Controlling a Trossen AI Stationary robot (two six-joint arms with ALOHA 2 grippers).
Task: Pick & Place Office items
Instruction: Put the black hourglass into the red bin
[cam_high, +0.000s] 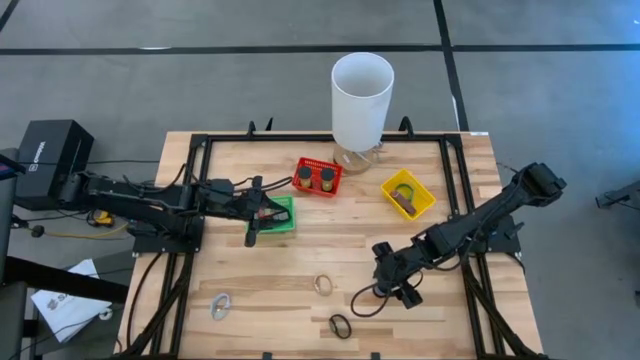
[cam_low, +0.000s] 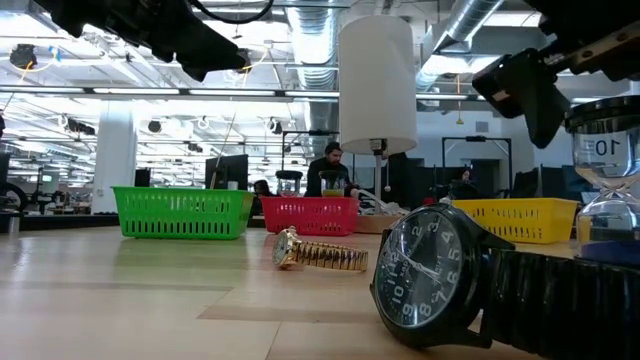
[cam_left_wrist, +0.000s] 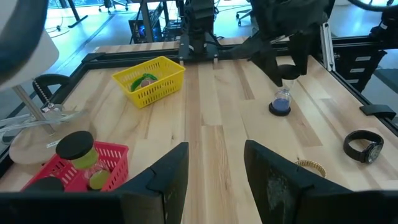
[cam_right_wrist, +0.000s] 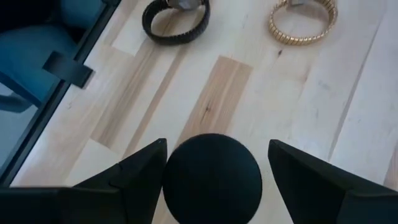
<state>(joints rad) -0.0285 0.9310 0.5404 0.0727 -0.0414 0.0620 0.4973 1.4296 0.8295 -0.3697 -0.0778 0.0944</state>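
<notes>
A black wristwatch with a dark round dial and black strap (cam_low: 432, 275) lies closest in the low view, on its side on the pale wooden counter (cam_high: 300, 258). Just behind it lies a gold wristwatch with a metal link band (cam_low: 318, 255). From above, the two sit near the front of the counter. The gold one is nearer the middle, and a silvery watch (cam_high: 221, 305) lies well apart towards the left front.

The right claw (cam_right_wrist: 217, 149) hangs over a small hourglass with black round end caps and blue sand (cam_left_wrist: 283, 102), which stands upright on the counter right of the gold watch. Its fingers are spread wide on either side of the top cap, with wood visible between the cap and one finger, so it grips nothing.

The left claw (cam_left_wrist: 214, 152) is over the green plastic mesh basket (cam_high: 287, 224) at the left of the row of baskets. Its fingers are parted, with nothing between them.

A red plastic mesh basket (cam_high: 305, 165) in the middle holds two small jars with black lids (cam_high: 304, 178). A yellow plastic mesh basket (cam_high: 388, 183) to its right holds an item I cannot make out. A tall white cylinder (cam_high: 362, 95) stands at the back edge, behind the red basket.
</notes>
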